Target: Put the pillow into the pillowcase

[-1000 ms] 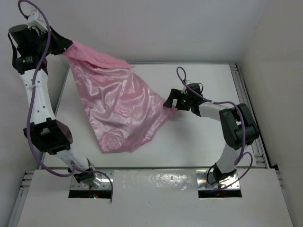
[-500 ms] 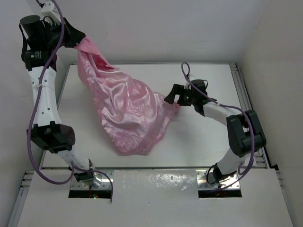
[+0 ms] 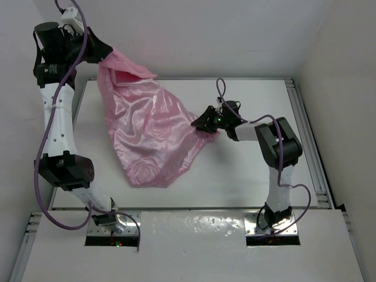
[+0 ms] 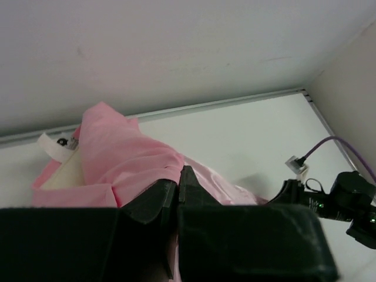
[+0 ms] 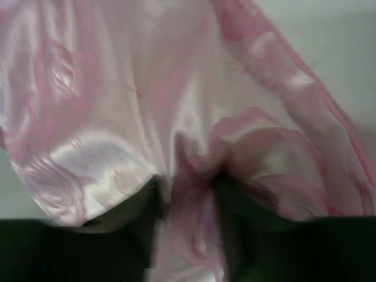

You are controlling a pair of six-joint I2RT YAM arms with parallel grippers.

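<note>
**Pink, shiny satin pillowcase [image 3: 150, 135] with its woven roses: now being pinched at both ends**

I am watching the right gripper [image 3: 201, 122] closing on the case's right-hand corner. In the right wrist view its two dark fingers [image 5: 147, 200] are drawing together on a gathered fold of satin, so I am reading it as a grip, not a hover. The left gripper [image 3: 100, 54] is holding the opposite corner high over the table's far-left corner, with its jaws pressed together on pink cloth in the left wrist view.

The cream-white foam pillow [image 4: 61, 173] is sitting inside the case. Only a pale edge and its white tag [image 4: 50, 145] are peeping out of the opening just beside the left gripper, and from above I am not seeing it at all.

To my eye, this second hold is giving me two anchors for shaking or stretching the case down over that last exposed edge.

Against a second ago, the right jaws were spread wide beside the fabric's edge and that arm was reaching out with its elbow far to the right. It is now folded in closer. The left gripper is sitting a little higher and further right, and the case is hanging narrower above the white table [image 3: 252, 176].
</note>
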